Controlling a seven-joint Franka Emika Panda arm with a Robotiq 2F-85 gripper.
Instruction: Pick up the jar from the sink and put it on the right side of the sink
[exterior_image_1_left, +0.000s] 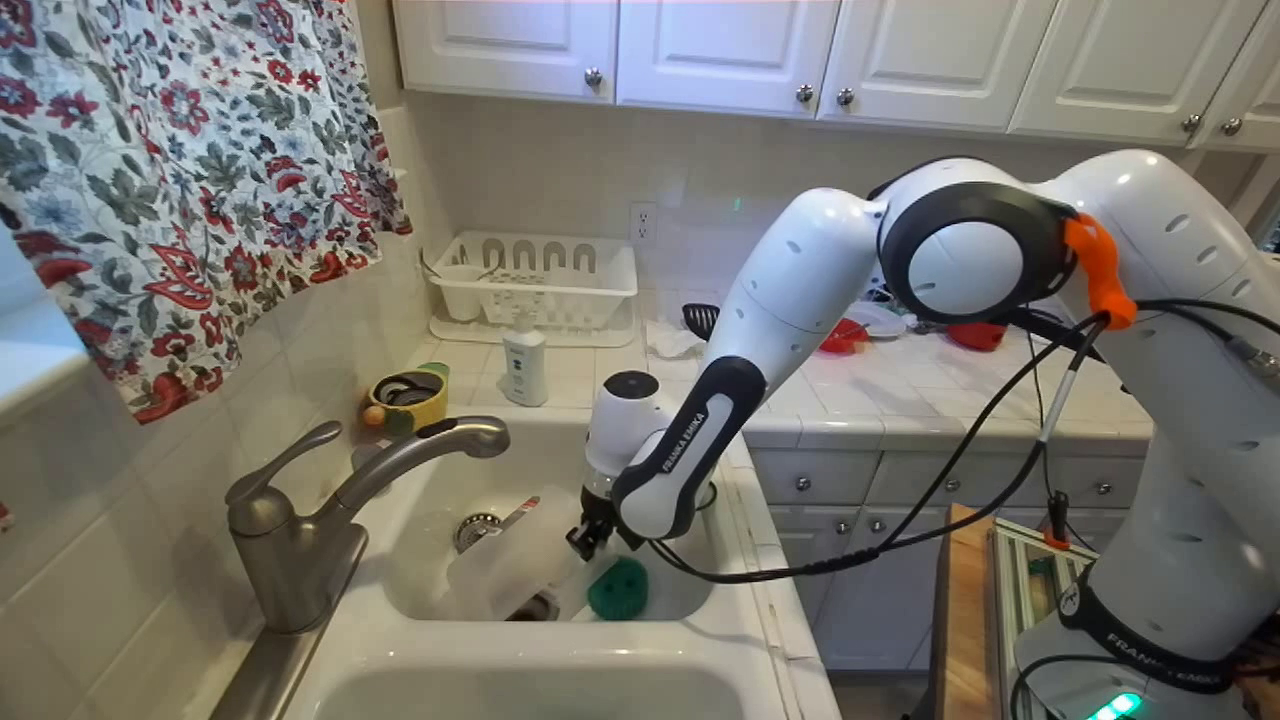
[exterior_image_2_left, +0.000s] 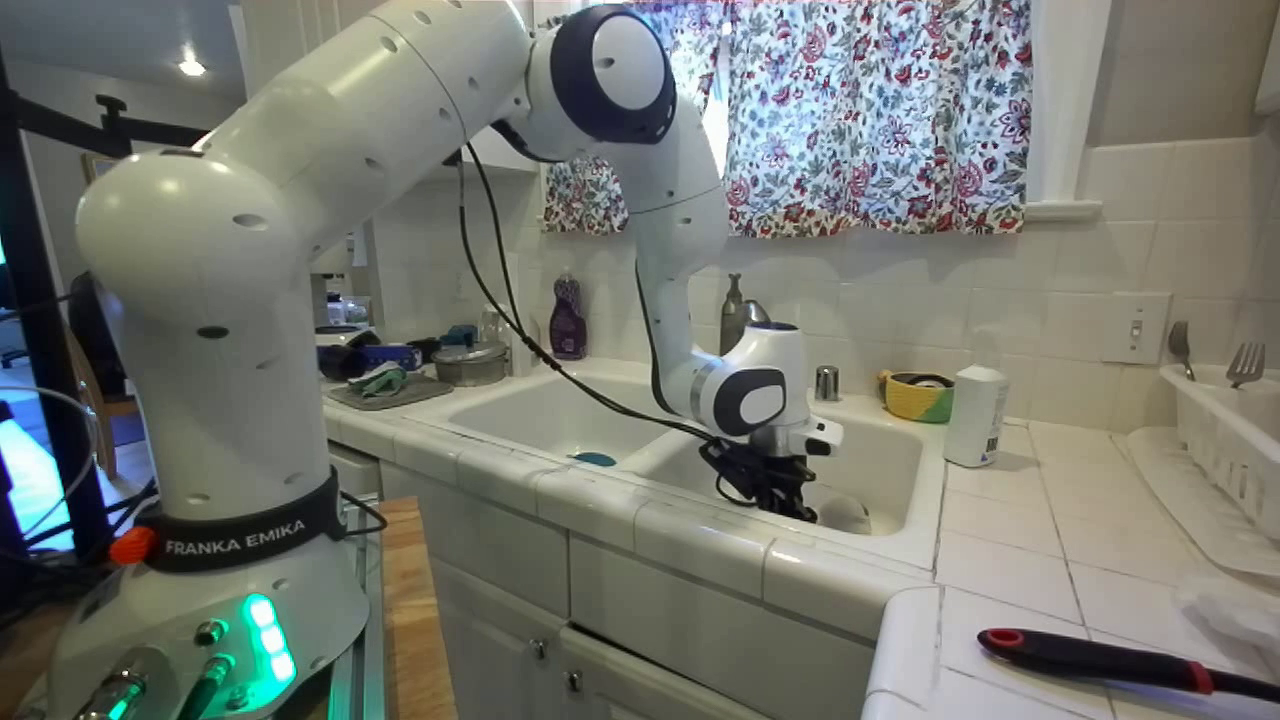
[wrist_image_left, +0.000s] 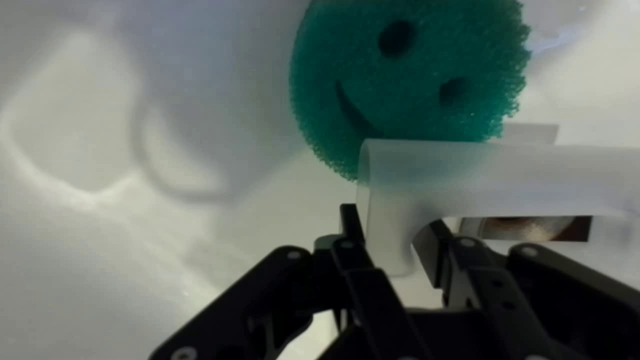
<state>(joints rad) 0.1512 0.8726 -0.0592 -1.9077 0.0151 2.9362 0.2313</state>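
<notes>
So the fingers (wrist_image_left: 352, 225) are partway apart, one on either side of a cloudy bit of the jar (wrist_image_left: 540, 177); can't tell if they're actually clamped on it. Jar's in the right-hand basin of the sink (exterior_image_2_left: 922, 530), and in the wrist view one edge overlaps the green scrubber (wrist_image_left: 407, 95). I'd snug the grip first, gently since it looks like thin plastic, then go straight up past the rim before swinging right to the tiled bench (exterior_image_2_left: 1010, 520) near the white bottle (exterior_image_2_left: 975, 415).

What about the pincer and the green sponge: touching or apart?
Apart: in the wrist view, the pincer ends short of the green sponge, with white sink showing between one fingertip and the sponge's edge.
</notes>
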